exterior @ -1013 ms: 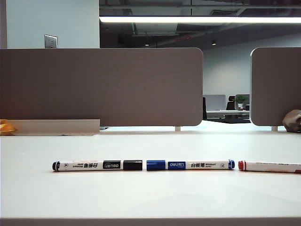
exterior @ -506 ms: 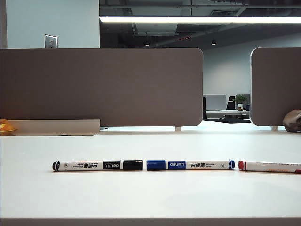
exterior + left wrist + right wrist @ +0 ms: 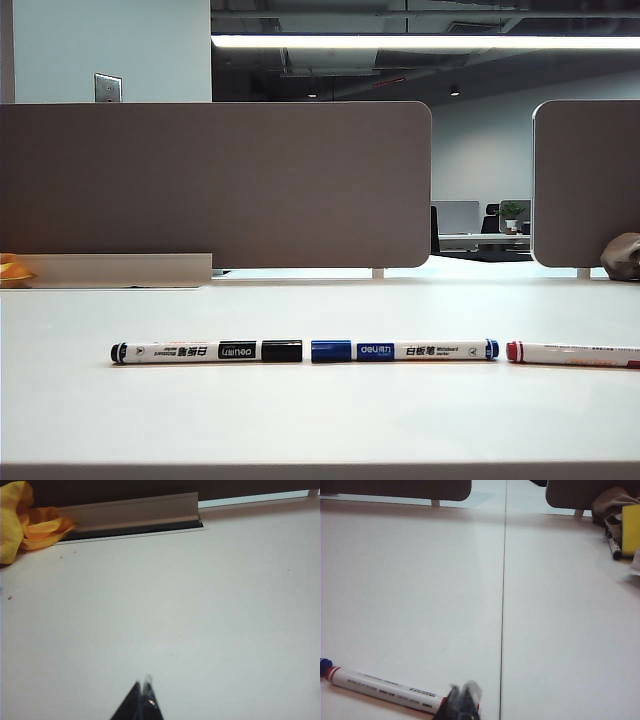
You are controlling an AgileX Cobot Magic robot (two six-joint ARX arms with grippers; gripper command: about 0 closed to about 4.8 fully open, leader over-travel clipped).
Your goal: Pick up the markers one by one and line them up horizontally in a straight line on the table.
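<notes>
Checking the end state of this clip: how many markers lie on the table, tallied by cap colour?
Black-capped marker: 1
Blue-capped marker: 1
Red-capped marker: 1
Total: 3, end to end in one row on the table.
Left gripper and right gripper: both shut, holding nothing.

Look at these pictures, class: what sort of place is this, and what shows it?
Most likely an open-plan office. Grey-brown partition panels stand behind the white table, further desks and a chair show in the gap beyond, and a long ceiling light hangs above.
</notes>
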